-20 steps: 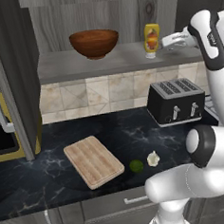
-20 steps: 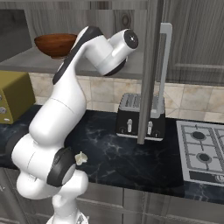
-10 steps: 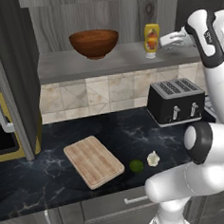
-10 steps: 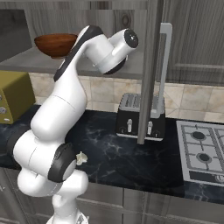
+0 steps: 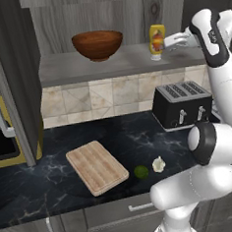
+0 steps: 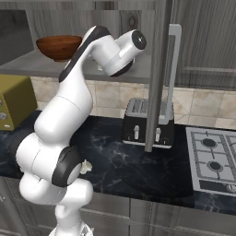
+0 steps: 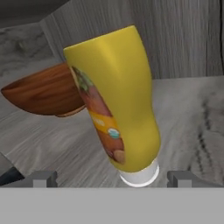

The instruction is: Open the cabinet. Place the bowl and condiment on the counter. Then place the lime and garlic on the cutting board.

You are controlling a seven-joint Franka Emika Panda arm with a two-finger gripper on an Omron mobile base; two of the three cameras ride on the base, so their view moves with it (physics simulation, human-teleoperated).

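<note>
Condiment (image 7: 116, 105): yellow squeeze bottle, red-orange label with small green and white marks, white cap. Standing cap-down on the grey shelf of the cabinet (image 5: 119, 63), right of the bowl (image 5: 97, 44) and well apart from it. Long axis upright in the left base view (image 5: 156, 40); leaning in the hand view with the wide end toward upper left, label facing left toward the bowl.

Gripper (image 7: 111, 178): spread wide, one finger tip (image 7: 43, 178) on each side of the cap, neither visibly pressing it; nothing held. Seen in the left base view (image 5: 167, 41) just right of the bottle, at shelf height.

Bowl: deep, round, glossy reddish-brown wood; whole in the left base view, edge-on and partly behind the bottle in the hand view (image 7: 46, 94), at the far left of the shelf in the right base view (image 6: 59, 46).

Left base view alone: cutting board (image 5: 97, 166), tan, planked, lying angled on the counter (image 5: 34, 183); lime (image 5: 140, 172) and garlic (image 5: 159, 164) side by side just right of the board, on black marble.

Right base view alone: open cabinet door edge-on with silver bar handle (image 6: 171, 64), stove burners (image 6: 209, 154) at right, garlic tip beside the arm's base joint.

Toaster (image 5: 182, 104): black, under the shelf, in both base views.
</note>
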